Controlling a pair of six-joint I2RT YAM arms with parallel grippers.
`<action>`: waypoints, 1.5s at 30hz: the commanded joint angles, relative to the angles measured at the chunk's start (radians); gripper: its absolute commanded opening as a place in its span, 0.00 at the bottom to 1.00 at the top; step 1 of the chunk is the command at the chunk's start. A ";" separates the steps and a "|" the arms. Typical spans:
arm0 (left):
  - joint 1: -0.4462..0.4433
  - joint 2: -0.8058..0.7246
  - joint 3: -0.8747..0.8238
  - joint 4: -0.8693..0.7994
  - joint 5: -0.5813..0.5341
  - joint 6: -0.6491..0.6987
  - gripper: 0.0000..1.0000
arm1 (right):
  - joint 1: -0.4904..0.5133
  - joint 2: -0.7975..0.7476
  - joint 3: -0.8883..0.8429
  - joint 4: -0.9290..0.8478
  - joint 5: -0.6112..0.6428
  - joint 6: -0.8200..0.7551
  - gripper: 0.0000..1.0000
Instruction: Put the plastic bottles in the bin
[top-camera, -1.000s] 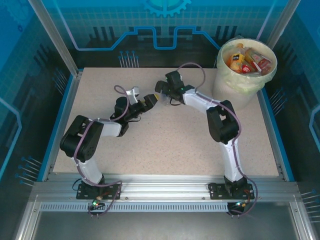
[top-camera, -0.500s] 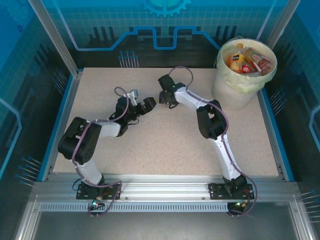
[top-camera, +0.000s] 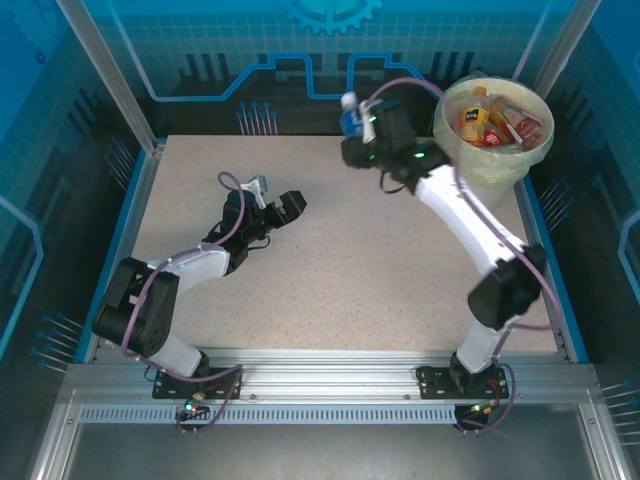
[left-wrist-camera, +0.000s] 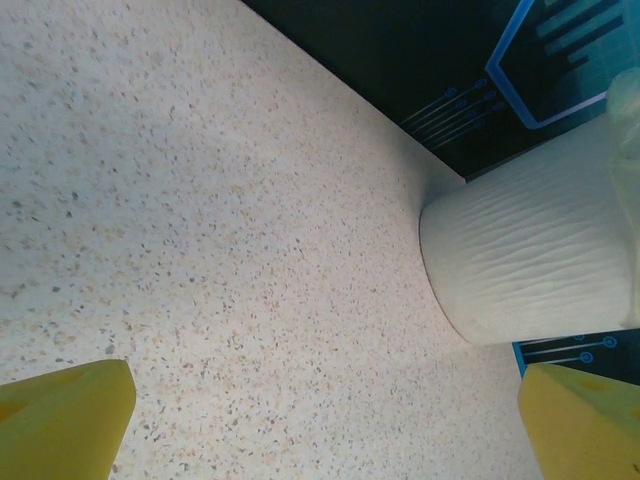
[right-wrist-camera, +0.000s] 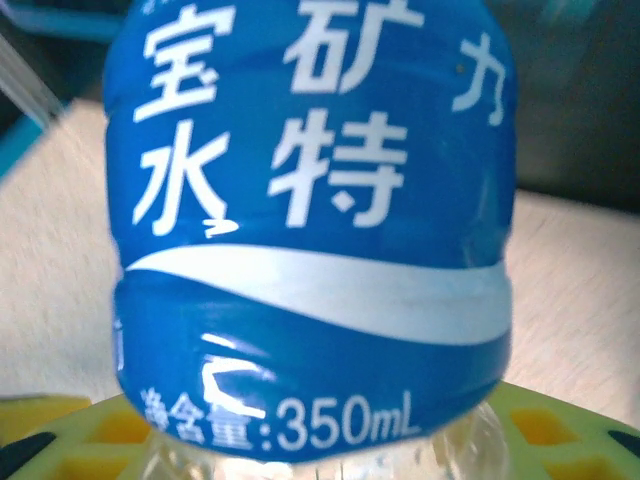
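Right pincer (top-camera: 356, 128) clamped on blue-labelled bottle (top-camera: 349, 112), held near table's (top-camera: 350, 290) far edge, left of bin (top-camera: 470, 185). Right wrist view brings label (right-wrist-camera: 310, 230) close: white characters, "350mL". Left pincer (top-camera: 290, 205) low over table, fingers (left-wrist-camera: 60, 425) wide apart. Left wrist view shows bin's ribbed wall (left-wrist-camera: 520, 260). Top view shows other bottles (top-camera: 495, 120) inside bin.

Worktop (top-camera: 330, 290): speckled beige stone-look surface, matt, smooth.
Bin (left-wrist-camera: 530, 260): pale cream plastic, matt, wall finely ribbed; liner bag (top-camera: 452, 150) of thin translucent yellowish plastic film, crinkled.
Drink bottle (right-wrist-camera: 310, 230): clear plastic, wrapped in glossy blue plastic label with white print.
Left tool (top-camera: 288, 206), fingers (left-wrist-camera: 62, 420): yellow plastic, matt, smooth.
Front rail (top-camera: 330, 385): bare metal, satin, grooved.
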 joint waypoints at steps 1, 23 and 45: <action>-0.003 -0.074 0.028 -0.093 -0.056 0.069 0.99 | -0.118 -0.059 0.049 -0.090 -0.090 -0.145 0.40; 0.004 -0.248 0.015 -0.265 -0.217 0.209 0.99 | -0.705 0.089 0.279 -0.290 -0.359 -0.210 0.56; 0.136 -0.450 -0.109 -0.494 -0.923 0.353 0.99 | -0.638 -0.511 -0.520 0.220 -0.245 0.076 1.00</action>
